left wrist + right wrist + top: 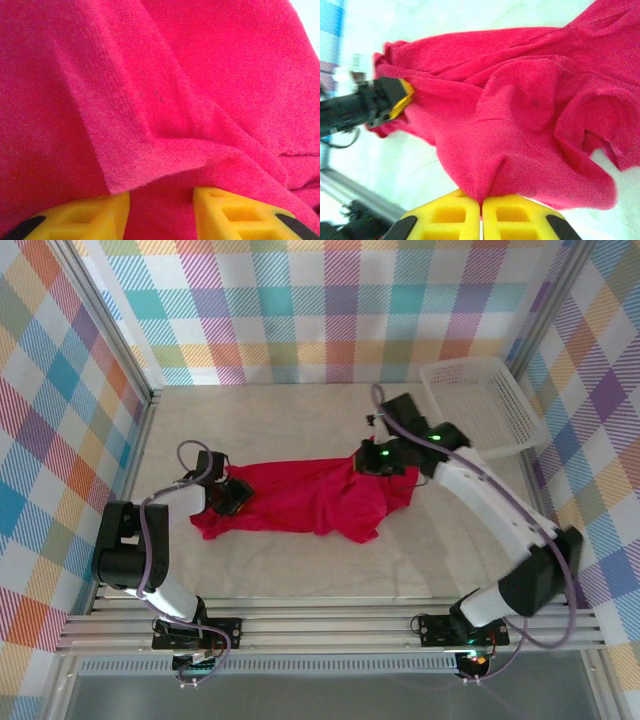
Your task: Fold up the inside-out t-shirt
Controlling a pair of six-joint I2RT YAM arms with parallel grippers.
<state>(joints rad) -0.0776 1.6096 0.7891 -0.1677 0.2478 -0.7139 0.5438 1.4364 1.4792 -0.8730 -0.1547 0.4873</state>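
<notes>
On the bench, your right fingers are closed on the t-shirt. Your left fingers are part open over its other end.

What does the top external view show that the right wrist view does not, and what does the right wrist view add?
Top external view: the white basket at the table's far right corner, and the right arm's full reach. Right wrist view: the right gripper close up, shut on a fold of cloth. Shared: the crimson t-shirt stretched out, with the left gripper at its other end.
</notes>
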